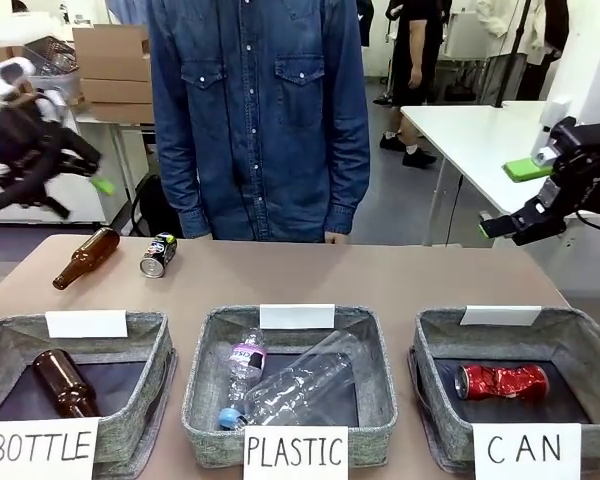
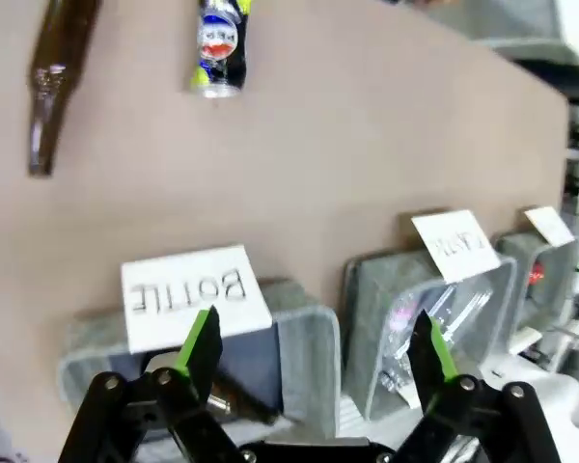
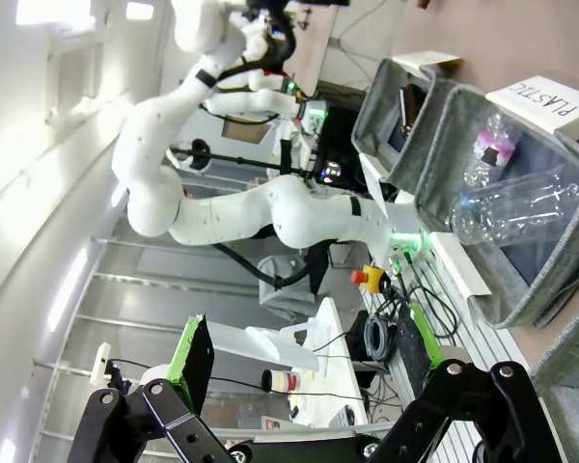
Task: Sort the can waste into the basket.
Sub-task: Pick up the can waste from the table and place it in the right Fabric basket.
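A black can with a blue logo [image 1: 158, 254] lies on the table's far left; the left wrist view has it at the top [image 2: 219, 48]. A crushed shiny red can [image 1: 501, 381] lies inside the grey basket signed "CAN" [image 1: 583, 338] at the front right. My left gripper [image 1: 80, 195] hangs open high above the table's left side, well away from the black can; its fingers [image 2: 314, 352] hold nothing. My right gripper [image 1: 505, 198] is raised off the table's right edge, open and empty [image 3: 304, 352].
A brown glass bottle [image 1: 85, 257] lies beside the black can. The bin signed "BOTTLE" [image 1: 140, 325] holds another brown bottle. The bin signed "PLASTIC" [image 1: 378, 340] holds clear bottles. A person in a denim shirt [image 1: 260, 120] stands at the far edge.
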Controlling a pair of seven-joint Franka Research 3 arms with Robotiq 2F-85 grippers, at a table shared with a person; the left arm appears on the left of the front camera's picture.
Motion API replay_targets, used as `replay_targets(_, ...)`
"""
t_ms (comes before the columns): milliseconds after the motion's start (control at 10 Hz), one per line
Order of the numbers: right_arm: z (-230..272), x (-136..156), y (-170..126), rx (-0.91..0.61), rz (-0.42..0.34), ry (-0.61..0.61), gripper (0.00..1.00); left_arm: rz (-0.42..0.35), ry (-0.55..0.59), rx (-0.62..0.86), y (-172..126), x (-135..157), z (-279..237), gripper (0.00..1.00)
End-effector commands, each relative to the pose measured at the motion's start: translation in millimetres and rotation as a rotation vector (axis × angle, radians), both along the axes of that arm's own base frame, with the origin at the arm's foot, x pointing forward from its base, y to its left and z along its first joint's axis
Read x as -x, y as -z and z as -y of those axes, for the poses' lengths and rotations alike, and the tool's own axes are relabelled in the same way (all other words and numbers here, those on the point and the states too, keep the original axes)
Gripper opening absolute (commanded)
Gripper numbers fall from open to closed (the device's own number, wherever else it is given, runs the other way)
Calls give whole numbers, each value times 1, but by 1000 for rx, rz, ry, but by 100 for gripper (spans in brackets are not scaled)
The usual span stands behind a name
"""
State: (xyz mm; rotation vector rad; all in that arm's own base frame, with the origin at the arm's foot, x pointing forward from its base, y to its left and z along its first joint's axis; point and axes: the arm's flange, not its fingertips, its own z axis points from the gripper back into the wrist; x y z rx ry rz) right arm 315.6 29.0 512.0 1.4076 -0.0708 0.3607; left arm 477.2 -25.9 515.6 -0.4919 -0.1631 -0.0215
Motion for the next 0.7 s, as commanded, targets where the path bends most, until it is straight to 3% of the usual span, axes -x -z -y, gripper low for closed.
replay_targets(0, 2, 0, -1, 2, 14, -8, 100, 22, 21, -72, 15, -38, 16, 100)
replay_targets(200, 2, 0, -1, 2, 14, -8, 100, 73, 72, -220, 63, -80, 39, 100)
replay_targets(400, 2, 0, -1, 2, 14, -8, 100, 61, 111, -321, 114, -110, 61, 100)
replay_targets(600, 2, 0, -1, 2, 14, -8, 100, 79, 77, -412, 150, -131, 64, 100)
